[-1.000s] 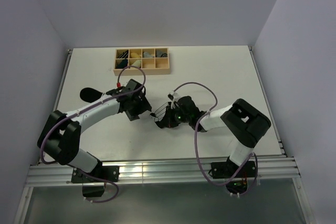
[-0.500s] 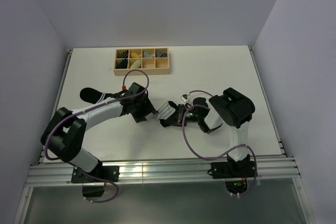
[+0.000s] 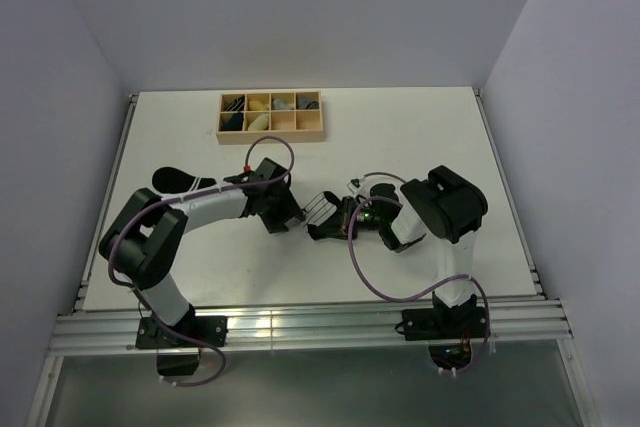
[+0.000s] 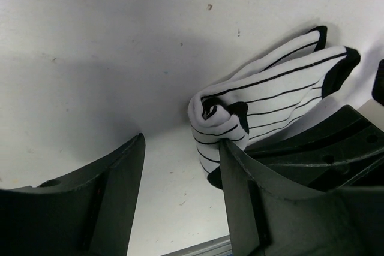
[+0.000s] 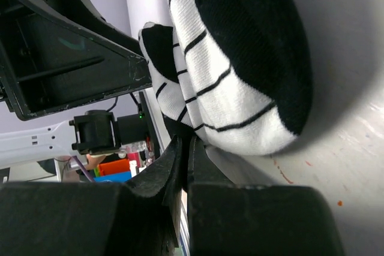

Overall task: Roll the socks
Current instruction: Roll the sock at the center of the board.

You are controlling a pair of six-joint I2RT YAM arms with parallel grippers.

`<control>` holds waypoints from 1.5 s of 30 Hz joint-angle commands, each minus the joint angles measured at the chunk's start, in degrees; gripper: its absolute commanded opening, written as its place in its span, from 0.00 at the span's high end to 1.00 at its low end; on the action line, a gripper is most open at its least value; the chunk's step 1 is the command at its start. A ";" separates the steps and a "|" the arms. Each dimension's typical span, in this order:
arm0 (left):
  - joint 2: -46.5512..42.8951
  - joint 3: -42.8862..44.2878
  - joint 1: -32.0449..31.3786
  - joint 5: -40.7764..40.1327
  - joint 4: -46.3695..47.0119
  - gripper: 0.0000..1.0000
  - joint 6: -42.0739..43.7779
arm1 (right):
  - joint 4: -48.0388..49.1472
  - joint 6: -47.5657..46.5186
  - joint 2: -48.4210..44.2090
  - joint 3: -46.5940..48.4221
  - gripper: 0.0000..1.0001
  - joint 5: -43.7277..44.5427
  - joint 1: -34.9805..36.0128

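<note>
The white sock with thin black stripes [image 3: 322, 205] lies mid-table between my two grippers, its near end curled into a small roll [image 4: 219, 118]. My left gripper [image 3: 289, 215] is open, and its right finger [image 4: 264, 202] touches the rolled end [image 4: 180, 169]. My right gripper [image 3: 330, 226] is shut on the black edge of the striped sock [image 5: 240, 88], fingertips pressed together [image 5: 185, 143]. The black sock [image 3: 173, 179] lies flat at the left, partly hidden by the left arm.
A wooden divider box [image 3: 270, 136] with several sock rolls in its compartments stands at the back left. The left gripper's body [image 5: 60, 46] shows close beside the sock in the right wrist view. The table's front rail runs along the near edge.
My left gripper has moved right, up against the striped sock. The right arm has folded its elbow back and turned its gripper, and the sock's end has curled up.
</note>
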 commanded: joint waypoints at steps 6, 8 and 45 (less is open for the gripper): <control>-2.44 -1.59 -0.25 0.97 8.55 0.38 -1.87 | -3.24 -1.60 1.56 0.86 0.98 0.38 -0.62; -4.63 -3.60 -0.25 0.10 10.32 0.36 -2.75 | -3.33 -1.68 1.65 0.77 0.98 0.20 -0.79; 7.48 12.81 -2.35 -10.70 -14.44 1.00 4.45 | -33.10 -22.75 -19.95 1.38 0.63 16.79 1.75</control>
